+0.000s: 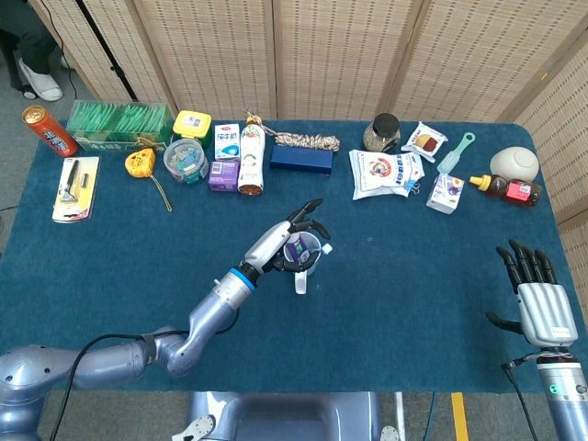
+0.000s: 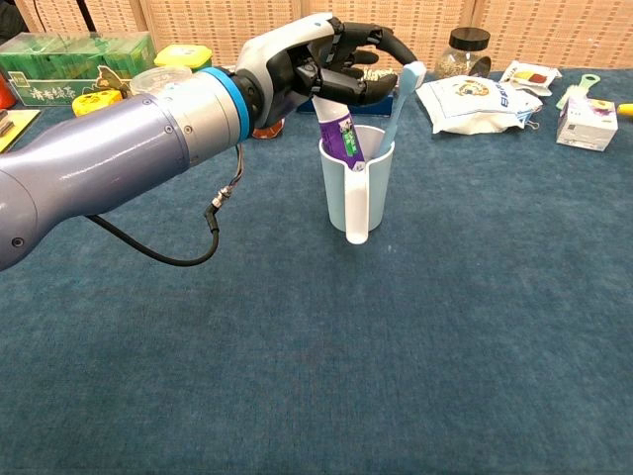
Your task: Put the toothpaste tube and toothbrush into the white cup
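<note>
Bright, even overhead light, soft faint shadows, both views sharp, no glare or blur.

Blue-clothed table (image 1: 413, 276): white cup (image 2: 356, 184) centre; snack packets (image 1: 386, 172), bottles (image 1: 250, 156) along rear.

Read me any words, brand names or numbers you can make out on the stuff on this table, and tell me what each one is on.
None can be read with confidence.
Purple toothpaste tube in the white cup: print too small.
Green box: lettering blurred.
White snack bag: blue print blurred.
Red can: characters unreadable.
</note>
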`<act>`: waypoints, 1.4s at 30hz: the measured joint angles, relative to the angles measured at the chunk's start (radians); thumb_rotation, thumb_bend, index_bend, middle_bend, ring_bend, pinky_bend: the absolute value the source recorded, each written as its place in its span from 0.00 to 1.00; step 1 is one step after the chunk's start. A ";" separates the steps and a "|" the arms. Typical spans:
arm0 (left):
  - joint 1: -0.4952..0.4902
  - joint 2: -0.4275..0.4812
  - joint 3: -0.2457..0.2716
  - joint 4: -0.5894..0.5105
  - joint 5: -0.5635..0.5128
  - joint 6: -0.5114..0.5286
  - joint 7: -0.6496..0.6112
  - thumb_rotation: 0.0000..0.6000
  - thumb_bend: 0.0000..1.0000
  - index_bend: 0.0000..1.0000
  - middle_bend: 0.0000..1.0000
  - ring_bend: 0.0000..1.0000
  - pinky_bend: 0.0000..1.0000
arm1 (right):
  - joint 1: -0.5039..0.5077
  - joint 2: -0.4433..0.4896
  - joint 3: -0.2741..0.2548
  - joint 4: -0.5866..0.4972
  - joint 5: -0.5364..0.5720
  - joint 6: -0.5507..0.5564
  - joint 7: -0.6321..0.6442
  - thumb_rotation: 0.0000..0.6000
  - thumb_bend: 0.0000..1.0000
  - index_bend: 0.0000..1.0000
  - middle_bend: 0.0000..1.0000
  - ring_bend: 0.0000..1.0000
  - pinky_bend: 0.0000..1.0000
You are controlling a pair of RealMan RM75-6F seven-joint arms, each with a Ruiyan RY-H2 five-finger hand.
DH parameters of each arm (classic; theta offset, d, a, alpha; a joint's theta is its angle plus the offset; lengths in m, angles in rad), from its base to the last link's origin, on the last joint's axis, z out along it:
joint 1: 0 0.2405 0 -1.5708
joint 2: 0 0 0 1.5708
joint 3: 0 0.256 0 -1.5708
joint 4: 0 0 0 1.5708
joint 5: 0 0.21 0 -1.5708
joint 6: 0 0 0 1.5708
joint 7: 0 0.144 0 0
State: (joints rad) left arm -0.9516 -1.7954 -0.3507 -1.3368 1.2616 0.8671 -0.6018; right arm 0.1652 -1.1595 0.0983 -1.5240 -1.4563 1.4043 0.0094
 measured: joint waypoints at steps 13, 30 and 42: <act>0.008 0.023 -0.014 -0.046 0.007 0.015 -0.003 1.00 0.45 0.34 0.00 0.00 0.00 | -0.001 0.002 0.000 -0.001 -0.002 0.003 0.003 1.00 0.00 0.00 0.00 0.00 0.00; 0.047 0.116 -0.029 -0.164 0.031 0.057 -0.026 1.00 0.45 0.31 0.00 0.00 0.00 | -0.003 0.003 0.000 -0.004 -0.004 0.008 -0.001 1.00 0.00 0.00 0.00 0.00 0.00; 0.173 0.312 0.030 -0.247 0.110 0.183 0.035 1.00 0.45 0.06 0.00 0.00 0.00 | -0.006 0.006 0.003 -0.004 0.000 0.012 0.006 1.00 0.00 0.00 0.00 0.00 0.00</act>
State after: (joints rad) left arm -0.7787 -1.4835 -0.3207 -1.5837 1.3712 1.0496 -0.5671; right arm 0.1596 -1.1534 0.1013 -1.5276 -1.4562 1.4166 0.0153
